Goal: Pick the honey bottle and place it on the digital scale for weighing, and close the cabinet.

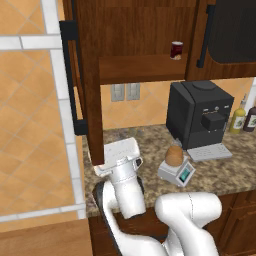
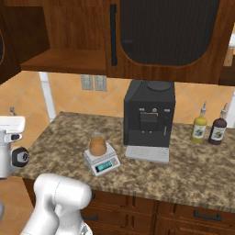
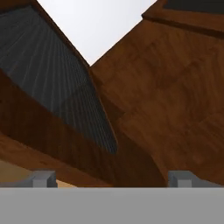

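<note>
Honey bottle point(image 1: 174, 155) sat on the digital scale point(image 1: 177, 171) in the left base view, beside the coffee machine point(image 1: 199, 115); the cabinet point(image 1: 90, 80) door hung open. Right base view showed the same. In the hand view, the gripper point(image 3: 112, 179) stood released, facing the door's panel.

You are seeing the honey bottle point(image 1: 174, 155), tan and ridged, standing upright on the digital scale point(image 1: 178, 172), which is sitting on the granite just beside the coffee machine. The cabinet point(image 1: 145, 37) is hanging with its left door point(image 1: 90, 85) swung open.
</note>
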You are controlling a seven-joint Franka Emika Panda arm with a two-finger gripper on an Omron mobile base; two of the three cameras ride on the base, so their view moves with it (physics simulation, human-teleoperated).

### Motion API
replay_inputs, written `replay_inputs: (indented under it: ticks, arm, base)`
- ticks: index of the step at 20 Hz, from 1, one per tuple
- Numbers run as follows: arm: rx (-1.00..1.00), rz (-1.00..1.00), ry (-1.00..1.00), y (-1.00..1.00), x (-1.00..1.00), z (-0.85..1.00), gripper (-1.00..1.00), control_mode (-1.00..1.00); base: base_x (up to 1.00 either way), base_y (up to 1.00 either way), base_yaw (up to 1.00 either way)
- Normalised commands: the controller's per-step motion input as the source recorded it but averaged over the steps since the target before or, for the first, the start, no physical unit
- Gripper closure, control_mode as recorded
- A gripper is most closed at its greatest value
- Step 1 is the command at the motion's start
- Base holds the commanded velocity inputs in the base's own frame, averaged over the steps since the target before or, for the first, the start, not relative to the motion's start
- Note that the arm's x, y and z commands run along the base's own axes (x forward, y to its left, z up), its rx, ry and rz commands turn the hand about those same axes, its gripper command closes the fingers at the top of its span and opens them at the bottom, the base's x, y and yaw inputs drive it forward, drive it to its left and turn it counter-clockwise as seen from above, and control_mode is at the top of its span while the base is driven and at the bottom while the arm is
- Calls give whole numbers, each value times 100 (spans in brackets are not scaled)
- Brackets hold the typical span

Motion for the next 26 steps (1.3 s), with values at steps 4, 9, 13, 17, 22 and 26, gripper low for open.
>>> replay_inputs:
  ticks: [4, 9, 13, 17, 22, 26]
  arm:
    - [0, -9, -26, 38, -54, -55, -100, -100]
    - [1, -8, -38, 57, -80, 13, -100, -100]
    - [8, -8, -42, 77, -37, 3, -100, -100]
    - [9, -10, -22, 79, 0, -3, -100, -100]
    - [12, -12, -16, 89, 0, 2, -100, -100]
    - [32, -12, -18, 43, 1, 9, -100, -100]
  base:
    - [0, 0, 0]
    - [0, 0, 0]
    - [0, 0, 0]
    - [0, 0, 0]
    - [0, 0, 0]
    - [0, 0, 0]
